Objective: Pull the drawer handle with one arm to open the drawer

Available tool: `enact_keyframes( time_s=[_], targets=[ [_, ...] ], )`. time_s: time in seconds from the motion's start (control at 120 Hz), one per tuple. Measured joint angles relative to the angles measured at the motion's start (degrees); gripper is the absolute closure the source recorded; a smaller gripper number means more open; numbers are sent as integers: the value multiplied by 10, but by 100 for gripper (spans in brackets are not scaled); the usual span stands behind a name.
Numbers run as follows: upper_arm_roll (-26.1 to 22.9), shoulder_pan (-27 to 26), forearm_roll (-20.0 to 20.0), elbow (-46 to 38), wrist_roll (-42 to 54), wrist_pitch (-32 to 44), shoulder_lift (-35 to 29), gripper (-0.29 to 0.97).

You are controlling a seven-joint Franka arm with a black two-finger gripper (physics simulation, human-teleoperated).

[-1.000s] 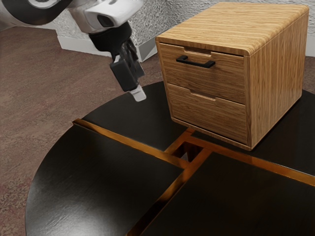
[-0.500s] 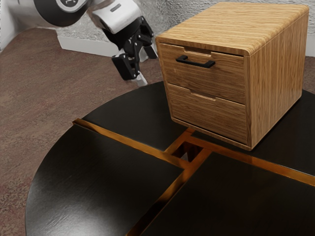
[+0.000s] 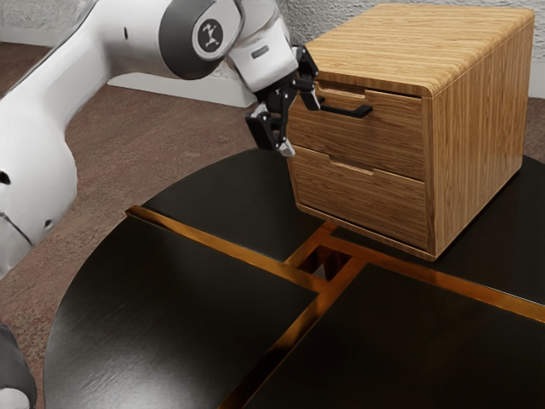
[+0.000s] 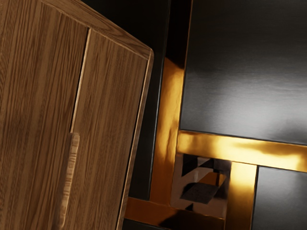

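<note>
A wooden two-drawer cabinet (image 3: 477, 111) stands on the black round table (image 3: 170, 307) at the exterior view's right. Its top drawer (image 3: 383, 132) looks flush with the front and carries a black bar handle (image 3: 345, 109). My gripper (image 3: 298, 121) is at the cabinet's left front edge, right by the handle's left end. It is open, one finger up near the handle's end and the other lower, against the front's left edge. In the wrist view the cabinet front (image 4: 43, 96) is close under my hand, with a drawer's wooden pull lip (image 4: 67, 177).
The lower drawer (image 3: 366, 192) has no bar handle and looks closed. Gold inlay strips (image 3: 324, 256) cross the table and meet at a small square opening (image 4: 199, 184) by the cabinet's front corner. My white arm (image 3: 77, 102) spans the exterior view's left side.
My arm has swung toward the exterior view's right, bringing the gripper from above the table's far edge up to the top drawer's handle end. The drawer has not moved.
</note>
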Motion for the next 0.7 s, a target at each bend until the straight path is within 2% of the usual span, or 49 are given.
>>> enact_keyframes(
  time_s=[0.333, 0.4, 0.517, 0.7],
  targets=[
    [-1, 38, -32, 21, 39, 69, 45, 0],
    [-16, 60, -38, 21, 44, 86, 46, 0],
    [-81, 122, -46, 21, 51, 116, 47, 0],
    [-85, 126, -49, 21, 56, 160, 61, 0]
  ],
)
